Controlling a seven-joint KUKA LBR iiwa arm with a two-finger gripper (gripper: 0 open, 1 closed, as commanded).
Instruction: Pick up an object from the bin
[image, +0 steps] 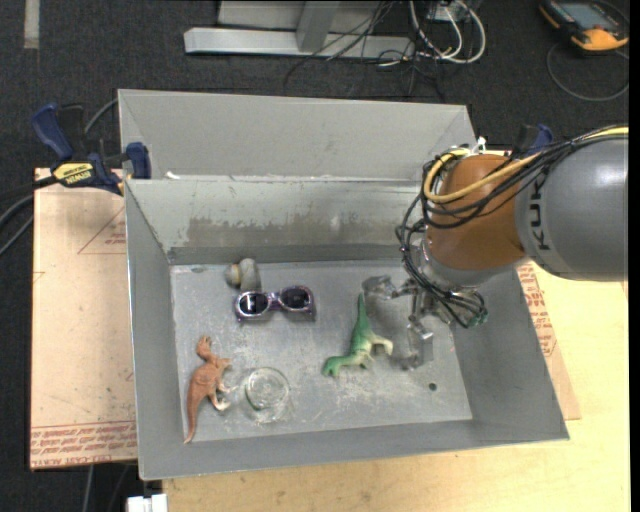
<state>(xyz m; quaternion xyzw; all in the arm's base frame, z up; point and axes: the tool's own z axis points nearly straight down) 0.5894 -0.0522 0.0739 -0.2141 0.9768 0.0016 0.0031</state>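
Gripper low in the bin's right half, beside a green toy dinosaur

The gripper (402, 326) sits just right of the green dinosaur (352, 350), which lies on the floor of the bin (300, 215) near the middle. How far the gripper is open cannot be told, and nothing shows in its hold. Purple sunglasses (275, 302), an orange dinosaur (203, 385) and a clear cup (265, 388) lie close together to the left.
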